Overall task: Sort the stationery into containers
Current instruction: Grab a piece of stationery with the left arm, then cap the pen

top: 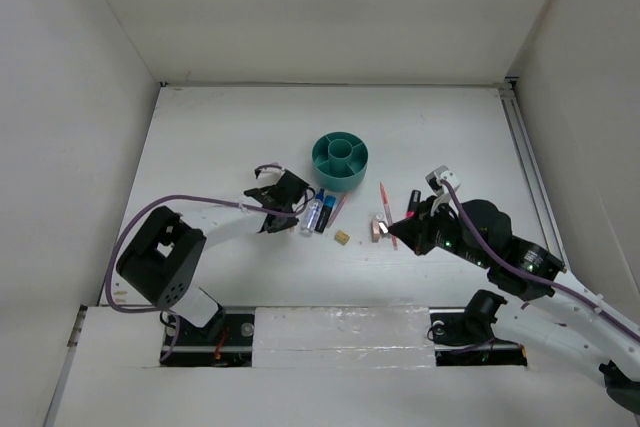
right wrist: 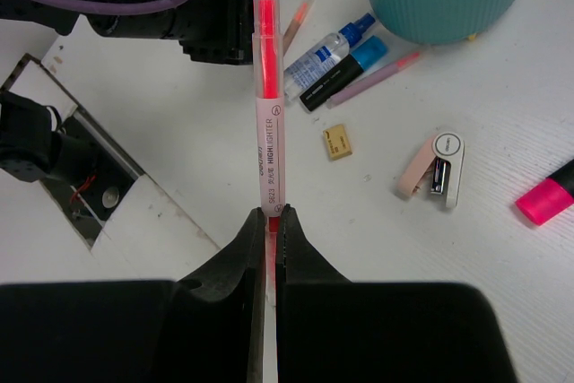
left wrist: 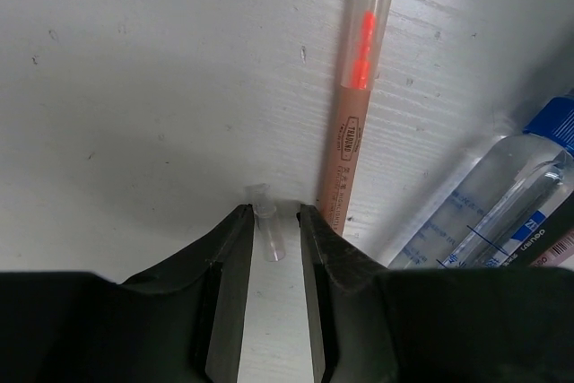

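The right jaws are clamping tight on a thin pink highlighter pen (right wrist: 267, 132), which is pointing away towards the back of the bench. The left jaws are standing slightly apart around a tiny clear cap (left wrist: 269, 232) lying on the white bench (top: 220, 137), just beside a salmon pencil (left wrist: 352, 114). The teal organizer (top: 335, 182) is sitting mid-bench, beyond both.

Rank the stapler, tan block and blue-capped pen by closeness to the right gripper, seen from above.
From the right gripper, holding a red highlighter:
1. Pink mini stapler, just left.
2. Tan block, farther left.
3. Blue-capped clear pen, farthest left.
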Motion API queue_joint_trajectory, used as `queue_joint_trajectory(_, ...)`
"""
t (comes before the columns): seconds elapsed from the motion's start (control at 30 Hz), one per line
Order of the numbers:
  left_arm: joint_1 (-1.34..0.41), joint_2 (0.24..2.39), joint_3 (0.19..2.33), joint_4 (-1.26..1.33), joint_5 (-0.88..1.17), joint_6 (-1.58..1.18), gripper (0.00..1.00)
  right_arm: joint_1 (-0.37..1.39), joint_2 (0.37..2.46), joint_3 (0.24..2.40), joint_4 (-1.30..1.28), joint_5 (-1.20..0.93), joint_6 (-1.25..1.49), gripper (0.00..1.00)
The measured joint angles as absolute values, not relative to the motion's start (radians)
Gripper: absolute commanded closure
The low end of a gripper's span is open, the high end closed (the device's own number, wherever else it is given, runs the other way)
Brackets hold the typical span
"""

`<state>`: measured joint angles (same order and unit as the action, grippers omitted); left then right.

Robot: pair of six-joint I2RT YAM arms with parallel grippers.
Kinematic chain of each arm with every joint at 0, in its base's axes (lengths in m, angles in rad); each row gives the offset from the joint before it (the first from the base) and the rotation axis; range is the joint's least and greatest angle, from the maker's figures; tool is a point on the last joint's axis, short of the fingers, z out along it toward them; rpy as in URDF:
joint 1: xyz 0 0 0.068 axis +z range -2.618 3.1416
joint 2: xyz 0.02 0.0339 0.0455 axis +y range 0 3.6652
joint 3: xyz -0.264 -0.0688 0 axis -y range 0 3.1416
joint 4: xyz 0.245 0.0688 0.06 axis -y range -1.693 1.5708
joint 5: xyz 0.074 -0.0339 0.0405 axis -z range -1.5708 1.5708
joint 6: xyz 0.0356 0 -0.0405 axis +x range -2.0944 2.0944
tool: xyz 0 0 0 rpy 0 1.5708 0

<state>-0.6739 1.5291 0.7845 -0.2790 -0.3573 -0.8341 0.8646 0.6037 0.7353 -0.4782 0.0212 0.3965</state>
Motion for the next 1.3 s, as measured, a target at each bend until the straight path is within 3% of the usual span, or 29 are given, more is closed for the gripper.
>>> queue_joint_trajectory(0.23, -0.681, 1.523, 0.776, -0.277, -0.364, -0.852, 0.79, 0.865, 0.604, 0.735, -0.478, 0.021, 0.397, 1.00)
queue_joint_trajectory(0.5, -0.682, 1.538, 0.793, -0.305, -0.376, -0.856, 0.92, 0.865, 0.600, 0.735, -0.478, 0.021, 0.397, 1.00)
queue_joint_trajectory(0.57, -0.685, 1.544, 0.799, -0.310, -0.378, -0.855, 1.00, 0.865, 0.596, 0.735, -0.478, 0.021, 0.397, 1.00)
queue_joint_trajectory(1.1, -0.688, 1.494, 0.814, -0.363, -0.341, -0.840, 1.00, 0.865, 0.611, 0.723, -0.463, 0.020, 0.400, 1.00)
queue_joint_trajectory(1.3, -0.688, 1.406, 1.053, -0.445, -0.350, -0.759, 1.00, 0.865, 0.630, 0.707, -0.442, 0.005, 0.419, 1.00)
